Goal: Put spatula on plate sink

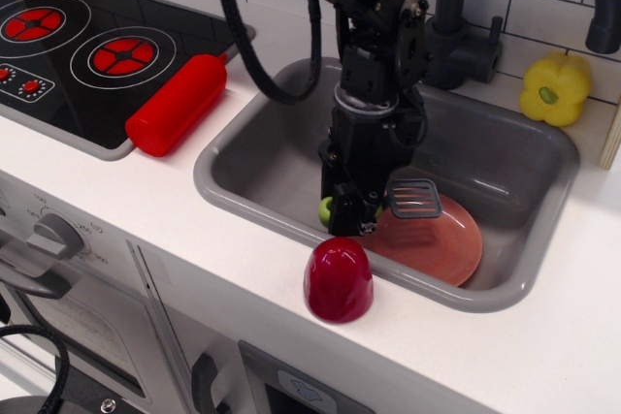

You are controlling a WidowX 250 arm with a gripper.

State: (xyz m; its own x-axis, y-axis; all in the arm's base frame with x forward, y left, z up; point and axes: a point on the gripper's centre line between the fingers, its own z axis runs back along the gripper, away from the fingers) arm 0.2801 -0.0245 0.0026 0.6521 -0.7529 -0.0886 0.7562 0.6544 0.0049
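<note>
Fingers (pixel 349 212) clamped on spatula (pixel 403 201) by its green handle, blade hovering over plate (pixel 441 239) inside sink (pixel 505 157). Best lowered gently, centred over plate before letting go.
</note>
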